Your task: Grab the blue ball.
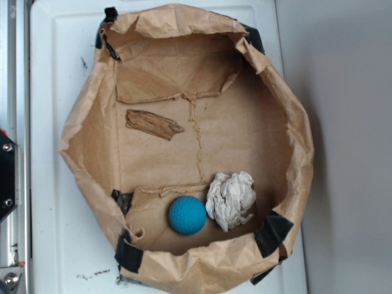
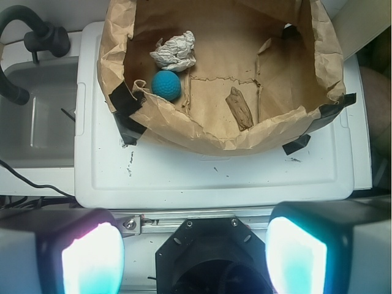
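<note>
Inside the brown paper bag, the blue ball is seen touching a crumpled paper wad, well apart from a wood chip. Only the wrist view shows the claw, spread wide and empty, outside the bag.

So the small teal-blue dimpled ball is boxed in: crumpled white paper wad touching one side, the brown paper bag's rolled wall just beside it. Open from above though.
</note>
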You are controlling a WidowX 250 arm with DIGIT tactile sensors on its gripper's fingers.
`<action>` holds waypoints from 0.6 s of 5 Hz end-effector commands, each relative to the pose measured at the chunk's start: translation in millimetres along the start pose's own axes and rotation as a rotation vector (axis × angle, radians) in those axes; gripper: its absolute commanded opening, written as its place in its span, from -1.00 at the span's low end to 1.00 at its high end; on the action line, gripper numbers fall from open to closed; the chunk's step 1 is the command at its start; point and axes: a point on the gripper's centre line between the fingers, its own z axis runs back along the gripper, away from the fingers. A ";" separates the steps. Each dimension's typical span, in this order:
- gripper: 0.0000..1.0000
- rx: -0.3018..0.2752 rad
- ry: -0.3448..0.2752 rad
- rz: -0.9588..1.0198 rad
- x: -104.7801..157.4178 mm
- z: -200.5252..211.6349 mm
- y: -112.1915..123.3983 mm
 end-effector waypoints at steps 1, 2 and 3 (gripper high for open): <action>1.00 0.000 0.000 0.000 0.0 0.0 0.0; 1.00 -0.005 0.003 0.071 47.6 -3.7 -0.7; 1.00 0.002 0.036 0.154 96.5 -20.8 14.9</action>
